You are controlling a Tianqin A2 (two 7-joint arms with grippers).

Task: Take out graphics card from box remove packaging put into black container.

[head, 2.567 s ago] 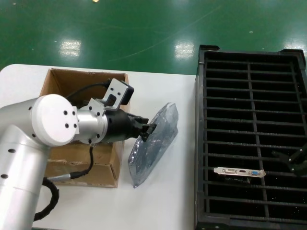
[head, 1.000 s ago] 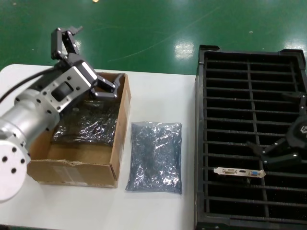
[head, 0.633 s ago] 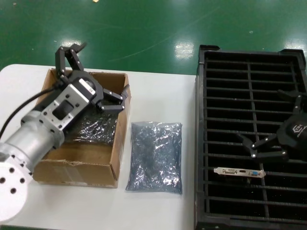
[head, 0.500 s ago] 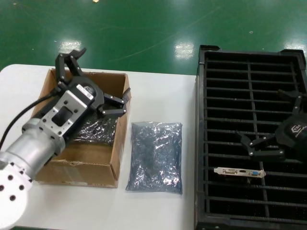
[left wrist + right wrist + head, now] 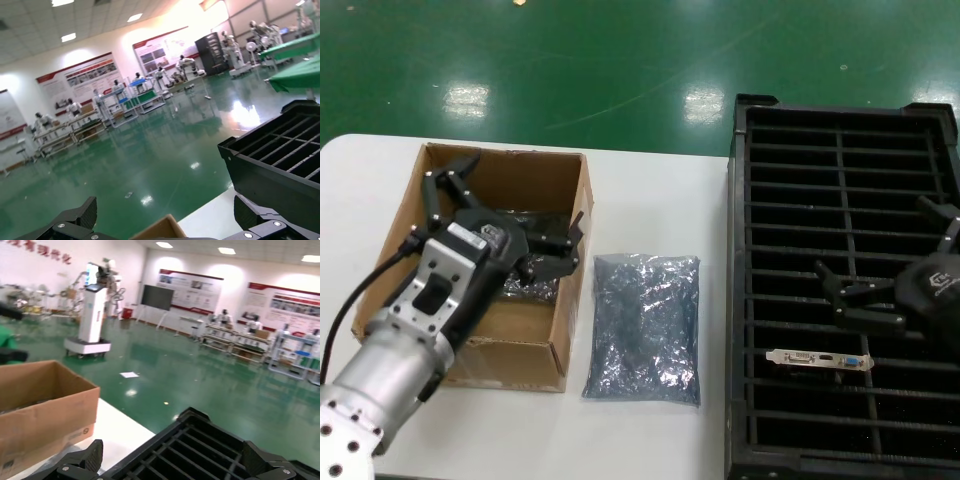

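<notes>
The right gripper (image 5: 172,466) shows only its two dark fingertips (image 5: 82,460), spread wide apart over the near end of the black container (image 5: 200,445). Beyond it stands the box (image 5: 45,405) on the white tabletop (image 5: 117,432), with a glossy green floor (image 5: 165,375) behind.

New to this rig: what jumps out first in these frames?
The left gripper hangs open above the brown cardboard box on the table's left, over a crinkly grey-blue anti-static bag lying in it. A second grey-blue bag lies flat on the white table beside the box. On the right, one graphics card with a silver bracket sits in the slatted black plastic crate, the open right gripper hovering above it.
</notes>
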